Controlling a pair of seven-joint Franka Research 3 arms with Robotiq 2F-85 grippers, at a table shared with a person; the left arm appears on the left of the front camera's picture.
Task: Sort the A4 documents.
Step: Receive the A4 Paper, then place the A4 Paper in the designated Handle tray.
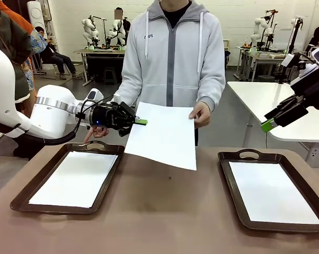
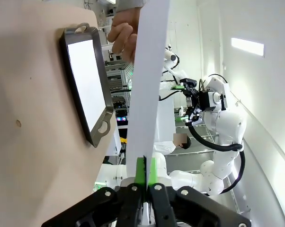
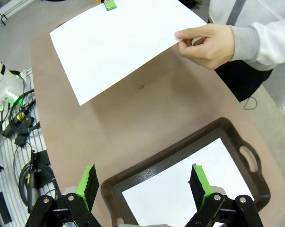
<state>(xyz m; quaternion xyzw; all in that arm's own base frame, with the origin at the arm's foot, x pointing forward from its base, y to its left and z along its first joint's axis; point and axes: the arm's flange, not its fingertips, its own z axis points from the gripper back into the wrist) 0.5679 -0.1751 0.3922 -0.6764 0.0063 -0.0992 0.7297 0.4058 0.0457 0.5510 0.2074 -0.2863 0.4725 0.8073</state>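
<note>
brown table [image 1: 165, 211] carries two dark trays [image 1: 27, 197] each with a white sheet [image 1: 77, 179] inside, while above the middle a loose a4 document [image 1: 165, 135] hangs between the person's hand [image 1: 202, 114] and the left gripper [image 1: 141, 122] clamped on its edge, right gripper [image 1: 268, 125] spread open, holding nothing.
</note>
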